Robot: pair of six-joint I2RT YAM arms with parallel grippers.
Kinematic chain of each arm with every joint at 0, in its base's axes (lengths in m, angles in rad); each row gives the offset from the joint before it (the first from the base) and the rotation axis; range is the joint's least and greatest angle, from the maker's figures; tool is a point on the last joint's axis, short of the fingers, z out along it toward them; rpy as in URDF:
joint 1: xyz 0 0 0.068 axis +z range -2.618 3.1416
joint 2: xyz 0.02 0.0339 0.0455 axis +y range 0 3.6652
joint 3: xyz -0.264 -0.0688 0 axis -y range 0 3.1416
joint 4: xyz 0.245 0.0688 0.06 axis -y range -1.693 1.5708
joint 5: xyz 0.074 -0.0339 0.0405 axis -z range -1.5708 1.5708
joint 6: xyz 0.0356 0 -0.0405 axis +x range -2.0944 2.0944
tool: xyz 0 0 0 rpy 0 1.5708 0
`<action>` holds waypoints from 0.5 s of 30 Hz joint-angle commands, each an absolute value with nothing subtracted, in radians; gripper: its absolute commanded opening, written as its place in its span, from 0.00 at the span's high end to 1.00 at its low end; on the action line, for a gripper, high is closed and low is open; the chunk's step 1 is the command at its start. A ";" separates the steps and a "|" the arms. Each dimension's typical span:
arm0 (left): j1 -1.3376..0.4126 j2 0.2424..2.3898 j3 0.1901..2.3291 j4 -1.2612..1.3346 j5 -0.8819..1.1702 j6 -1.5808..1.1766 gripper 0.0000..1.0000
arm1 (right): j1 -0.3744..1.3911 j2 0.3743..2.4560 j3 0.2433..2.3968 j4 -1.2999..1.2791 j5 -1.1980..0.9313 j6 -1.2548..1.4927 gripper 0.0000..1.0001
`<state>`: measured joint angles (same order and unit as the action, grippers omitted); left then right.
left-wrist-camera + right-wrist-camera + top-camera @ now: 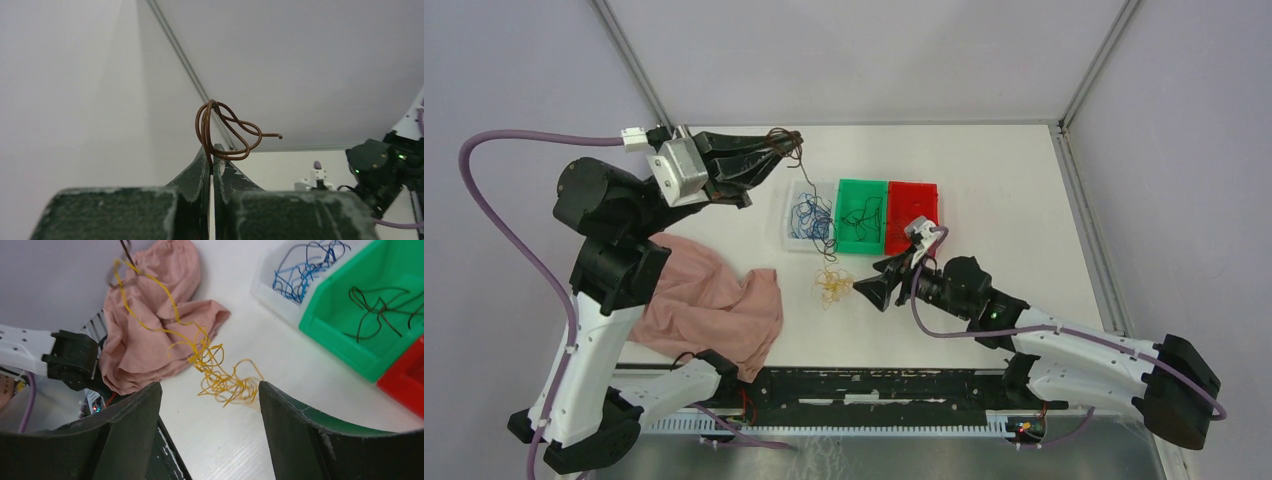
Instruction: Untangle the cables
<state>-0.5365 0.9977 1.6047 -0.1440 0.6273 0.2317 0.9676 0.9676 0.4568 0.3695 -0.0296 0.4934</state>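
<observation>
Table point(1004, 160), blue cables point(812, 215) in clear bin point(793, 243)

The top camera is looking down over the whole table point(1004, 170) from the near side. The left wrist's is facing right, past its fingers point(192, 175). The right wrist's is closely viewing yellow cables point(220, 380) and pink cloth point(145, 340), also seen overhead.
</observation>
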 commanded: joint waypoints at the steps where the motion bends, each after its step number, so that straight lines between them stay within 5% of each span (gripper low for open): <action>1: -0.539 0.989 1.604 -0.169 0.716 0.162 0.97 | 0.965 0.985 0.572 0.368 -0.082 0.479 0.25; 15: -0.538 0.991 1.648 -0.200 0.701 0.175 0.97 | 0.966 1.162 0.672 0.447 -0.173 0.507 0.28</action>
<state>-0.5365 0.9966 1.6073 -0.2043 0.6907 0.2066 0.9676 1.1305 0.5922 0.3695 -0.1406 0.5014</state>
